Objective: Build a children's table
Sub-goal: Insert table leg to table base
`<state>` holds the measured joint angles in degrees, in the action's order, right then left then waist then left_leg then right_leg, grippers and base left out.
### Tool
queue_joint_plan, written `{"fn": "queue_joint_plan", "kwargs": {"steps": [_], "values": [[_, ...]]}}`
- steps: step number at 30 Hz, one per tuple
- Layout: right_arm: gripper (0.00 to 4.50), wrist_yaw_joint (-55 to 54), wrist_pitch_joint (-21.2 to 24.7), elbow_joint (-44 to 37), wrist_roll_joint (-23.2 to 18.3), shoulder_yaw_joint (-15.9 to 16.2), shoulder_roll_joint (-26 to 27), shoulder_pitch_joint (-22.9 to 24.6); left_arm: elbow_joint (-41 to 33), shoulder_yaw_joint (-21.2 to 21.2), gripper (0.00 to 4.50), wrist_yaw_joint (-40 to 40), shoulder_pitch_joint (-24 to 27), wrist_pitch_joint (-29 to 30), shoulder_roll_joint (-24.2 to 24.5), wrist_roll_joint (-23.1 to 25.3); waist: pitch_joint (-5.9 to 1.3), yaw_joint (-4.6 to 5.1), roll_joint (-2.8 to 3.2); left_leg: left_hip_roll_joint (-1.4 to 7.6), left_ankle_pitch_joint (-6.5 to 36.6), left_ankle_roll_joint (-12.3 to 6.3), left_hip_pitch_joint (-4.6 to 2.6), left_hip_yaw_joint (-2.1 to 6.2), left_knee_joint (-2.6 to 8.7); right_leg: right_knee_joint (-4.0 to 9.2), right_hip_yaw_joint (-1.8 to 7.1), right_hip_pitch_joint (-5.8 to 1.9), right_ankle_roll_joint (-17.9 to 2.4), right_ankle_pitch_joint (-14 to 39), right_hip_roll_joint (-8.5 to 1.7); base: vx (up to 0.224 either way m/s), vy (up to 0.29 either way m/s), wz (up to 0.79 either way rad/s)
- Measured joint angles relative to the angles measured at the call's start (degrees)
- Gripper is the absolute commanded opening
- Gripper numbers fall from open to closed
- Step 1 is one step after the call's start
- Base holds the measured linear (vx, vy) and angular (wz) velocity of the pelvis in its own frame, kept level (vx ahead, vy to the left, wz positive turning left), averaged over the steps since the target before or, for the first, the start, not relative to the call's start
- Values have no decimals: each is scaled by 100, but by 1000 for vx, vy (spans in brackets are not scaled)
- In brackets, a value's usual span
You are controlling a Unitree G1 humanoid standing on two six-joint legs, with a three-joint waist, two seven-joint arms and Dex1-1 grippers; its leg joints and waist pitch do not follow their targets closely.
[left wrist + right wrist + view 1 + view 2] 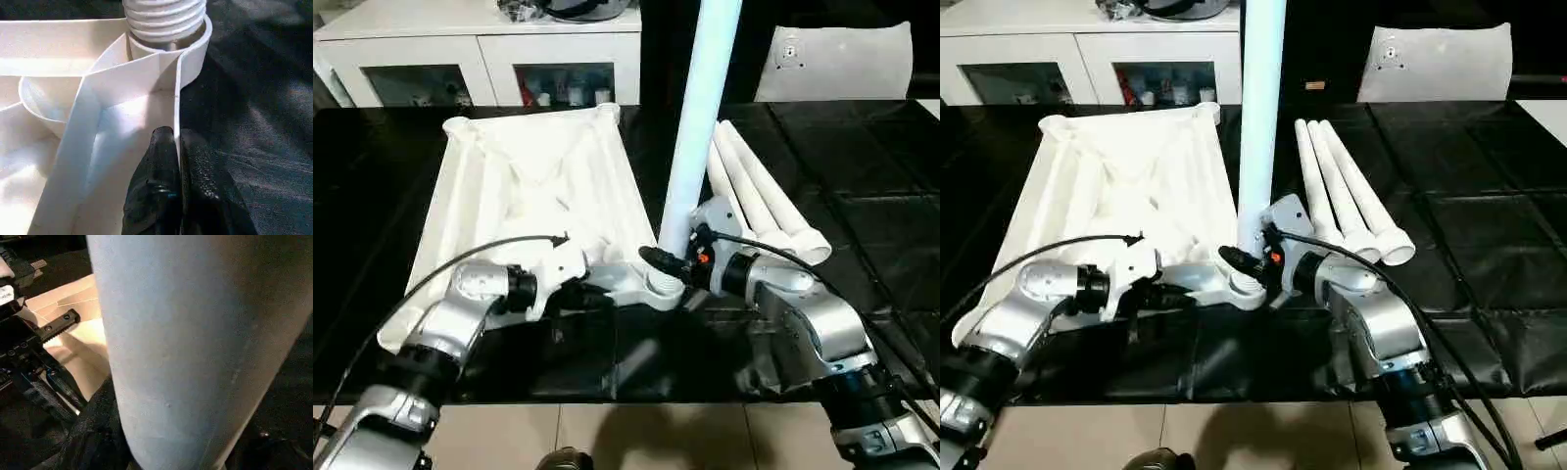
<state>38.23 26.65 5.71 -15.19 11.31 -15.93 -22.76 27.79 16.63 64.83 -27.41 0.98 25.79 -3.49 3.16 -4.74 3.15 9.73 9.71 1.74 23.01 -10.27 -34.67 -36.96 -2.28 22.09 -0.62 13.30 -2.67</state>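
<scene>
Silver forearms reach in over the black surface (862, 166), where no writing can be read on anything. Left gripper (177, 142) is pinched together on the thin rim wall of the one upturned table top (533, 181), just beside its near corner socket (663, 286). Right gripper (690, 245) is clamped around one upright leg (700, 117), whose threaded end sits in that socket. Three more legs (1347, 191) lie side by side on the surface just right of the top, near the right arm
</scene>
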Motion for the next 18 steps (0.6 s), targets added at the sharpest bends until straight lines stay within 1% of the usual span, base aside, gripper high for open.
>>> {"fn": "queue_joint_plan", "kwargs": {"steps": [5,9,12,17,18], "values": [[193,41,5,7,18,16,-13,7,-44,4,0,4,24,9,-11,24,-1,-2,-2,-2,-2,-2,-1,-3,0,-2,0,-1,0,0,-5,0,0,0],[193,116,-27,98,77,51,-20,-49,-59,3,0,20,27,30,-4,45,-12,-1,-22,-2,-1,-2,-1,-3,0,-2,-1,-1,0,0,-4,0,0,0],[193,144,-83,168,124,58,12,-54,-60,3,0,67,28,57,13,49,-26,11,-45,-2,-1,-2,-3,-3,0,-2,0,-2,0,0,-4,0,0,0],[193,257,-63,397,20,15,130,-144,-62,-11,0,81,49,61,52,49,-30,59,-48,-1,-1,-2,-10,-2,0,-3,0,-7,0,0,-4,0,0,0],[193,287,-65,474,-24,-36,165,-153,-62,-18,0,82,52,73,51,49,-31,68,-48,-1,-1,-2,-12,-2,0,-3,-1,-9,0,0,-4,0,0,0]]}}
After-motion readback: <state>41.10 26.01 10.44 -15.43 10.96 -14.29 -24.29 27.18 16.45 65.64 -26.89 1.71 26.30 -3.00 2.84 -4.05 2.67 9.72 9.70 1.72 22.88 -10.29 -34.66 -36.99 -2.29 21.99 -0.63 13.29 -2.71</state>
